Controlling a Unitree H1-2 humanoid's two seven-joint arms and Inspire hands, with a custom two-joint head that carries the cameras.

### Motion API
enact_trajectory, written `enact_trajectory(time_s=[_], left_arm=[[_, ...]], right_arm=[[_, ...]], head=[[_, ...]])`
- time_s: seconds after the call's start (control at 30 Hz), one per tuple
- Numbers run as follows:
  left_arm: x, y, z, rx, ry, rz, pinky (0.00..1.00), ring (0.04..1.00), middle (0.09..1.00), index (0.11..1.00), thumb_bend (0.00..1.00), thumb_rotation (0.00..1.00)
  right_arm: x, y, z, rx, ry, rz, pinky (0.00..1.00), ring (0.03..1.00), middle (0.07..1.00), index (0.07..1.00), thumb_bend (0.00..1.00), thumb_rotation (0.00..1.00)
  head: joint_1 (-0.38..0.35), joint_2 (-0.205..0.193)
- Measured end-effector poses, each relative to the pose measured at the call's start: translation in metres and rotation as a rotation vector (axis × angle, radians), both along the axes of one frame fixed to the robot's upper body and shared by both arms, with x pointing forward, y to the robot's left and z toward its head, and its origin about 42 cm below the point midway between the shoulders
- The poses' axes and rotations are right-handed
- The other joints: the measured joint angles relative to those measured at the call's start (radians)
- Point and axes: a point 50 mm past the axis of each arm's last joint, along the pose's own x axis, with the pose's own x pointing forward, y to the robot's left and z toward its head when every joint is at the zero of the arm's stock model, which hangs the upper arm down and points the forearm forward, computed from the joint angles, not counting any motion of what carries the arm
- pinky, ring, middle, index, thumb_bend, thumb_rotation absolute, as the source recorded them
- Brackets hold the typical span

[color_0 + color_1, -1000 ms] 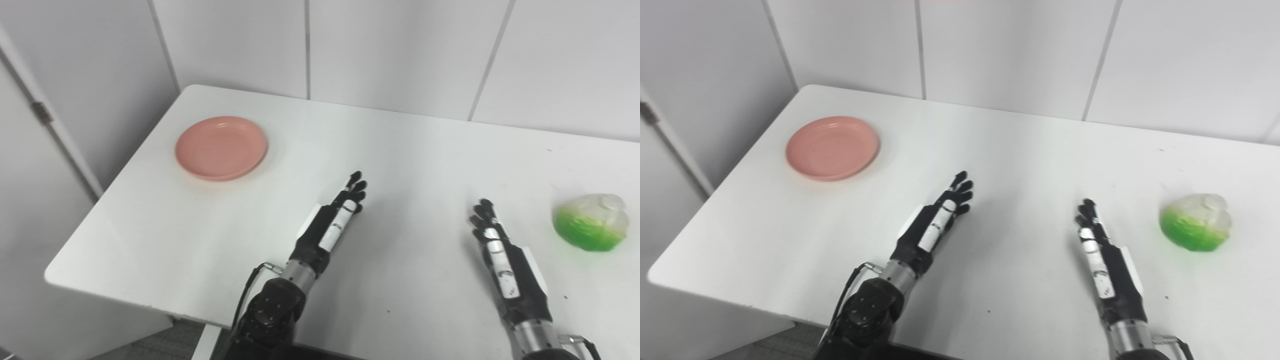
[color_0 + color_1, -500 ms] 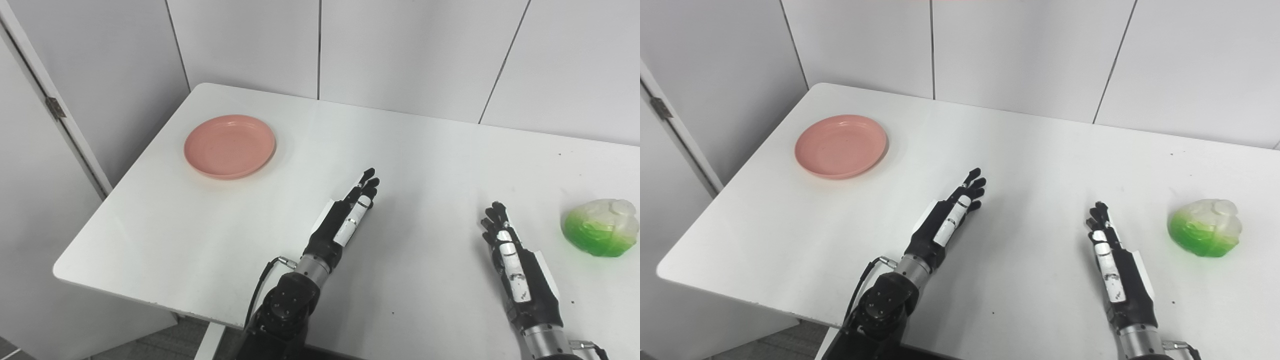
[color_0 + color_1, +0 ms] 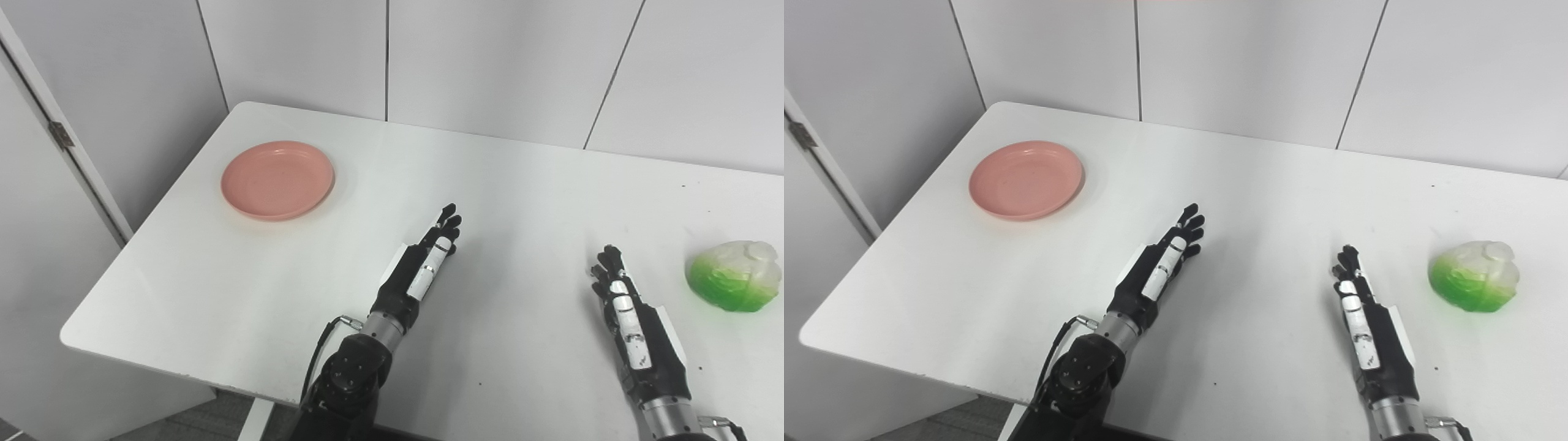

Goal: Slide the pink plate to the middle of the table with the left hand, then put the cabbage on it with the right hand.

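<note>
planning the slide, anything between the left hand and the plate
Nothing: only bare white table lies between the left hand and the plate. Both eye views show that stretch unobstructed.

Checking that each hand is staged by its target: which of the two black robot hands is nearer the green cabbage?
The right hand, fingers extended, lies just left of the green-and-white cabbage. The left hand sits mid-table, toward the round pink plate.

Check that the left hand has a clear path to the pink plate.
Nothing visible blocks it. Only bare table lies between the open left hand and the plate, which sits apart toward the far left corner.
</note>
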Motion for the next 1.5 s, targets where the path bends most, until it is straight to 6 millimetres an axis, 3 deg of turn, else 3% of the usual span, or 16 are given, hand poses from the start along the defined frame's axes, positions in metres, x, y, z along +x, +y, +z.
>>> enact_trajectory(time_s=[0.2, 0.33, 0.37, 0.4, 0.47, 0.53, 0.6, 0.67, 0.73, 1.0, 1.33, 1.5], left_arm=[[0.002, 0.008, 0.028, -0.024, -0.051, 0.037, 0.97, 0.981, 0.982, 0.980, 0.46, 1.00], [0.016, 0.016, 0.053, -0.032, -0.113, 0.071, 0.98, 0.977, 0.981, 0.985, 0.48, 1.00], [0.020, 0.018, 0.060, -0.034, -0.131, 0.081, 0.98, 0.974, 0.980, 0.983, 0.48, 1.00], [0.023, 0.019, 0.066, -0.036, -0.147, 0.088, 0.99, 0.969, 0.977, 0.978, 0.48, 1.00], [0.029, 0.028, 0.071, -0.040, -0.157, 0.115, 0.99, 0.967, 0.976, 0.976, 0.49, 1.00], [0.033, 0.029, 0.074, -0.061, -0.157, 0.120, 0.98, 0.962, 0.971, 0.969, 0.48, 1.00], [0.036, 0.029, 0.082, -0.077, -0.172, 0.123, 0.99, 0.965, 0.974, 0.971, 0.48, 1.00], [0.039, 0.051, 0.088, -0.071, -0.194, 0.182, 1.00, 0.979, 0.985, 0.982, 0.49, 1.00], [0.046, 0.067, 0.096, -0.049, -0.214, 0.217, 0.99, 0.973, 0.981, 0.978, 0.48, 1.00], [0.064, 0.091, 0.131, -0.105, -0.291, 0.296, 0.96, 0.965, 0.976, 0.970, 0.49, 1.00], [0.083, 0.142, 0.155, -0.059, -0.346, 0.423, 0.96, 0.968, 0.976, 0.965, 0.47, 1.00], [0.091, 0.168, 0.158, -0.057, -0.336, 0.476, 0.97, 0.981, 0.978, 0.965, 0.47, 1.00]], right_arm=[[0.000, 0.000, 0.000, 0.000, 0.000, 0.000, 1.00, 0.989, 0.996, 1.000, 0.21, 1.00], [0.000, 0.000, 0.000, -0.001, 0.000, 0.000, 1.00, 0.989, 0.995, 1.000, 0.21, 1.00], [0.000, 0.000, 0.000, -0.003, -0.001, 0.000, 0.99, 0.977, 0.986, 0.994, 0.27, 1.00], [0.001, 0.000, -0.003, -0.005, 0.000, 0.001, 0.94, 0.949, 0.963, 0.976, 0.42, 1.00], [0.020, 0.004, -0.003, -0.007, -0.043, 0.014, 0.95, 0.949, 0.963, 0.977, 0.46, 1.00], [0.035, 0.000, -0.002, -0.015, -0.068, 0.006, 0.99, 0.970, 0.980, 0.995, 0.34, 1.00], [0.024, -0.006, 0.001, -0.023, -0.079, -0.007, 1.00, 0.980, 0.987, 0.999, 0.27, 1.00], [0.009, 0.002, 0.007, -0.014, -0.088, 0.017, 1.00, 0.984, 0.990, 1.000, 0.23, 1.00], [0.005, 0.004, 0.007, -0.003, -0.078, 0.014, 1.00, 0.983, 0.989, 1.000, 0.23, 1.00], [0.003, 0.003, 0.004, 0.002, -0.041, 0.007, 1.00, 0.986, 0.993, 1.000, 0.19, 1.00], [0.000, 0.001, 0.004, -0.002, -0.036, 0.002, 1.00, 0.985, 0.992, 1.000, 0.17, 1.00], [-0.001, 0.001, 0.003, -0.002, -0.035, 0.003, 1.00, 0.984, 0.990, 1.000, 0.18, 1.00]], head=[[0.011, 0.000], [0.014, 0.002], [0.014, 0.002], [0.015, 0.002], [0.015, 0.002], [0.017, 0.002], [0.026, 0.002], [0.029, 0.000], [0.032, -0.002], [0.045, -0.008], [0.048, -0.008], [0.048, -0.008]])
